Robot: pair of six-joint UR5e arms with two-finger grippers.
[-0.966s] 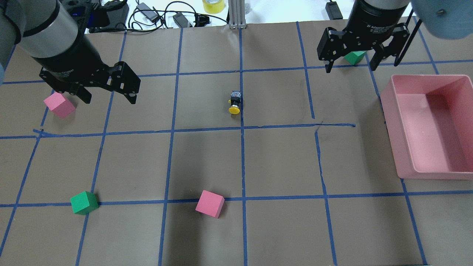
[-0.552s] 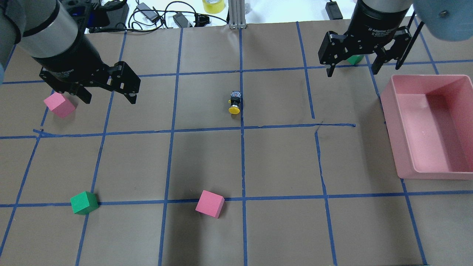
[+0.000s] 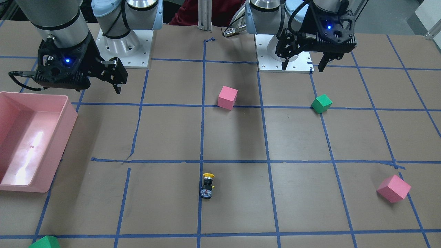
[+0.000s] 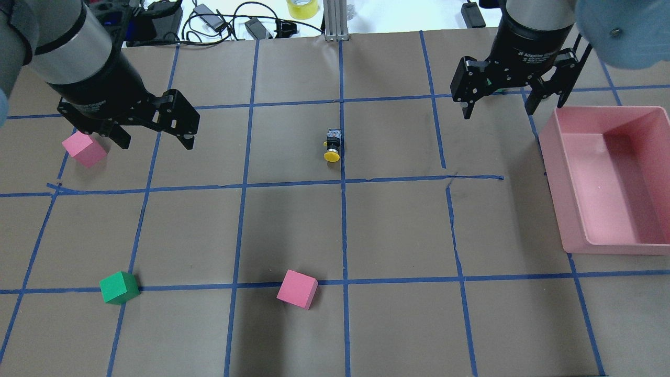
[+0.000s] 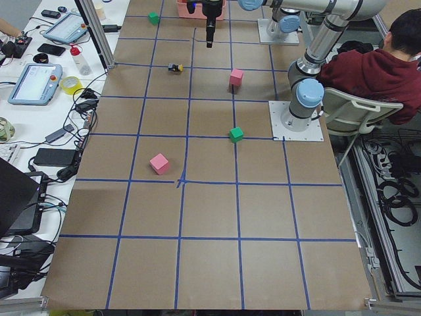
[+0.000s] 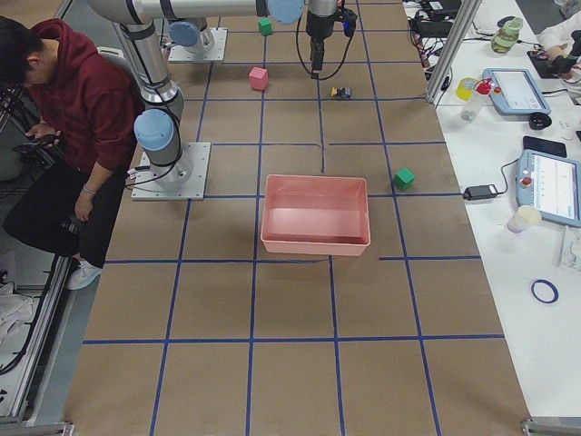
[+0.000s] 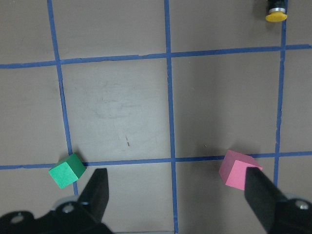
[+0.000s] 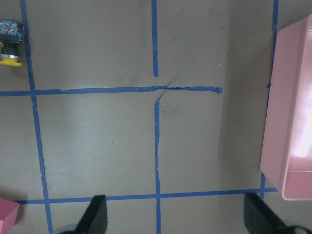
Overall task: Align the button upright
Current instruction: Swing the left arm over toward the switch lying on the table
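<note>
Brown paper (image 4: 293, 225) with blue tape lines covers the table. At the far left sits a pink foam cube (image 4: 84, 149). The left gripper (image 4: 155, 139) hangs well away from it, up in the air, with its two fingers spread wide and nothing between them. Nearer the front are a green foam cube (image 4: 119, 287) and a second pink foam cube (image 4: 297, 288).

In the middle of the table lies the small push-button with a round yellow cap (image 4: 332, 146). It is on its side, not standing up. The yellow cap points toward the robot, and the dark blocky base points away. It lies just beside a blue tape line, well apart from both grippers and all the cubes.

The right gripper (image 4: 498, 107) hangs farther right, fingers wide apart too, holding nothing. Last comes a pink plastic tub (image 4: 555, 157).

The left wrist view cuts the button off at the top edge, so only the cap and a shiny ring show. Another green cube (image 3: 44, 243) is mostly hidden behind the right gripper from above.
</note>
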